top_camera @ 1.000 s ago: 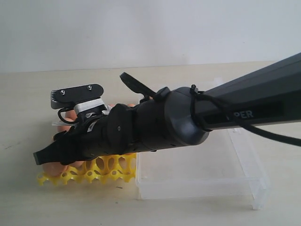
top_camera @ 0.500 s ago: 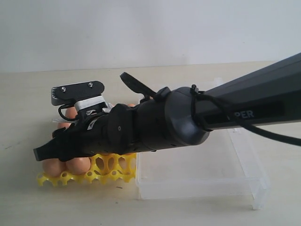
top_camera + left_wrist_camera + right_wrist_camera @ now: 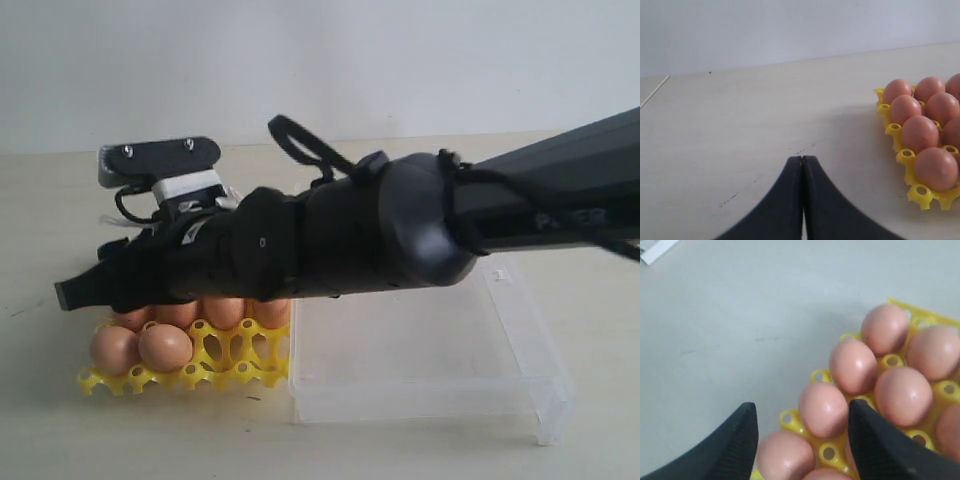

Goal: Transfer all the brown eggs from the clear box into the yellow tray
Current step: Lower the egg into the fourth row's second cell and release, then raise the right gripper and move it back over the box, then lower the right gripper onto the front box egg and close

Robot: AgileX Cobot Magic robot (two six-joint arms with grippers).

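The yellow tray (image 3: 245,368) lies at the left, holding several brown eggs (image 3: 165,345); its front right cups show bare lattice. My right gripper (image 3: 75,292) reaches across from the right and hovers open just above the tray's left side. In the right wrist view the right gripper (image 3: 801,409) has eggs (image 3: 824,409) in the tray (image 3: 826,452) below the gap and nothing held. The clear box (image 3: 420,392), right of the tray, shows no eggs; the arm hides its far part. My left gripper (image 3: 802,160) is shut and empty over bare table, beside the tray (image 3: 920,192) and its eggs (image 3: 919,133).
The right arm's black body (image 3: 380,235) spans the scene above the tray's back rows and the box. A light tabletop (image 3: 150,430) runs to a white wall. A white strip (image 3: 657,251) lies on the table in the right wrist view.
The right gripper has risen off the tray and shifted a little left. Two eggs in the tray's front row, partly covered before, now show fully beneath it.
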